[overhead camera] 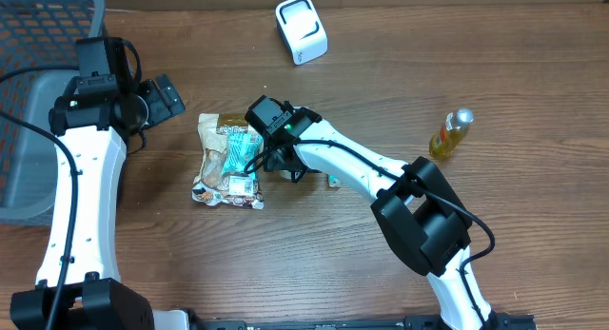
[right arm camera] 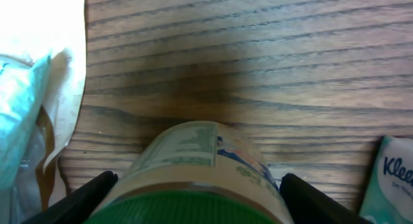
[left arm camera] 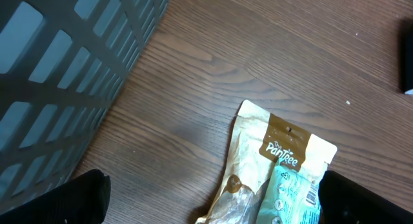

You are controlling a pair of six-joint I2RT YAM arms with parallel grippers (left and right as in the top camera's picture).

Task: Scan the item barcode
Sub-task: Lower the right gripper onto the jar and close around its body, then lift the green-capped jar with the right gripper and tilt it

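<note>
Green-capped jar [right arm camera: 193, 146] stands inside the right gripper [right arm camera: 199, 185]; clamped or not, I cannot tell. Upright, it could tip toward the bag [right arm camera: 26, 121] at nine o'clock. The left gripper [left arm camera: 222, 198] hangs released.

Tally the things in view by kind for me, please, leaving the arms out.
Baskets: 1, grey basket
Devices: 1, white box
Bottles: 1, yellow bottle
Jars: 1, green-lidded jar
Packets: 3 that I can tell apart: beige pouch, teal packet, tissue pack
Total: 7
</note>
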